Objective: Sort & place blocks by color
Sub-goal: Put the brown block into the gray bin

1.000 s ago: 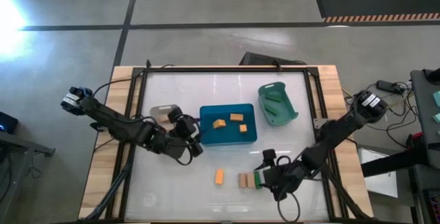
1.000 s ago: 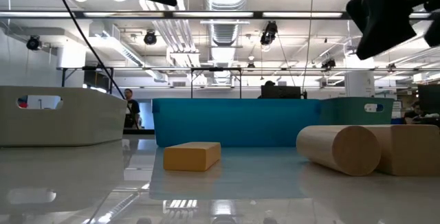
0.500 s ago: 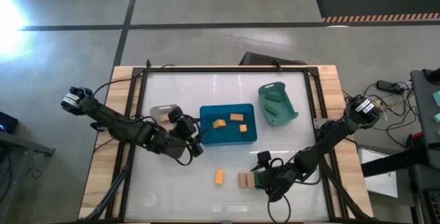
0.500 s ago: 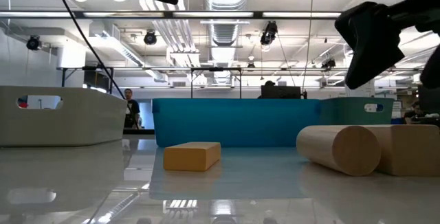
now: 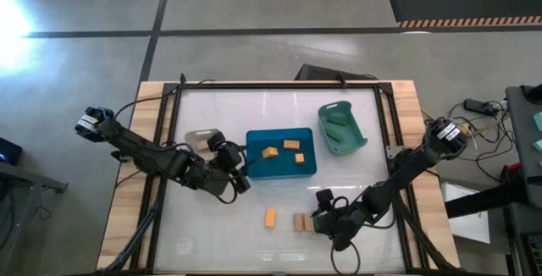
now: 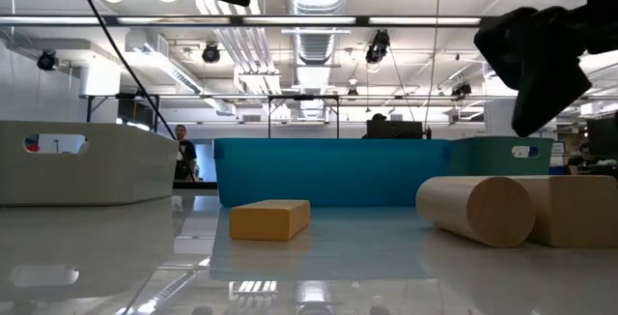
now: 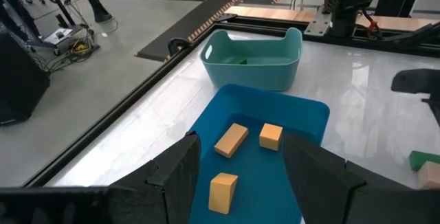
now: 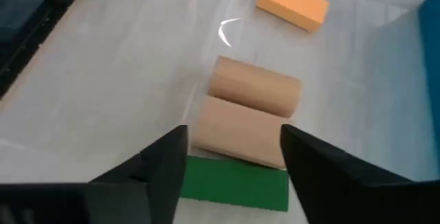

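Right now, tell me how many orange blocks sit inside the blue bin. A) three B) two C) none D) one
A: the high view shows three orange blocks inside the blue bin, and the left wrist view shows the same three; a fourth orange block lies outside on the table.

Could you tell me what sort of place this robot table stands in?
Probably a robotics lab or an industrial workshop. The low view shows exposed ceiling ducts and strip lights, the high view a bare concrete floor with a hazard-striped mat, and a person stands far behind the table.
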{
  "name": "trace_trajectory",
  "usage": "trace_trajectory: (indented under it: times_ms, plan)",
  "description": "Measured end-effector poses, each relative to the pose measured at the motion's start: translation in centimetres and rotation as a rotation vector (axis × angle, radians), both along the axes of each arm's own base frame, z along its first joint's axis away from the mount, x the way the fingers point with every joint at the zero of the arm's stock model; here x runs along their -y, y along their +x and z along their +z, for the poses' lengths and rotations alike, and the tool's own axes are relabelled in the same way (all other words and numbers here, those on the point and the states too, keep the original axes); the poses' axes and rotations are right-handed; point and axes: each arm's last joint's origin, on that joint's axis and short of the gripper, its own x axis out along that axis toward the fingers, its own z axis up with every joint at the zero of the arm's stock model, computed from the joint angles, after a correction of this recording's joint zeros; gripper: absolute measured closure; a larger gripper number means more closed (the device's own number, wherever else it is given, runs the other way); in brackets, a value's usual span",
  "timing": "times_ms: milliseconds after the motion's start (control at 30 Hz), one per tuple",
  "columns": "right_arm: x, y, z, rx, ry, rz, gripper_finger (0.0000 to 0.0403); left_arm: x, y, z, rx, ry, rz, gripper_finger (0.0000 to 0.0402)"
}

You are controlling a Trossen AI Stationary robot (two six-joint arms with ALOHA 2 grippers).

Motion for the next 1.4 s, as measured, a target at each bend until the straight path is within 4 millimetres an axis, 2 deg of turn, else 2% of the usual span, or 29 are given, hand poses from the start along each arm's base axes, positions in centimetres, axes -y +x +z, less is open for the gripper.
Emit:
trace_trajectory:
  times_ms: [200,400,633,800,900,1000,1400]
  plan:
    - [0.7,1.4,-0.6,0.041,-0.025,0.005,0.0289,0.0,0.0,0.0,0.000,0.000,0.000,0.0212]
    - [0.8,1.5,-1.0,0.027,-0.021,0.021,0.0380,0.0,0.0,0.0,-0.001,0.002,0.000,0.0212]
    - [1.3,1.1,-1.8,0.003,0.017,-0.034,0.0394,0.0,0.0,0.0,-0.008,0.014,-0.006,0.0212]
    - [1.4,1.1,-0.7,0.037,0.031,0.012,0.0393,0.0,0.0,0.0,-0.008,0.014,-0.006,0.0212]
    - [1.8,1.1,-0.2,0.014,0.055,0.030,0.0379,0.0,0.0,0.0,-0.008,0.014,-0.006,0.0212]
    - [2.0,0.9,-0.2,-0.019,0.072,0.002,0.0346,0.0,0.0,0.0,-0.007,0.013,-0.006,0.0212]
    - [1.9,0.3,-0.5,-0.135,0.154,-0.128,0.0144,0.0,0.0,0.0,-0.006,0.013,-0.006,0.0212]
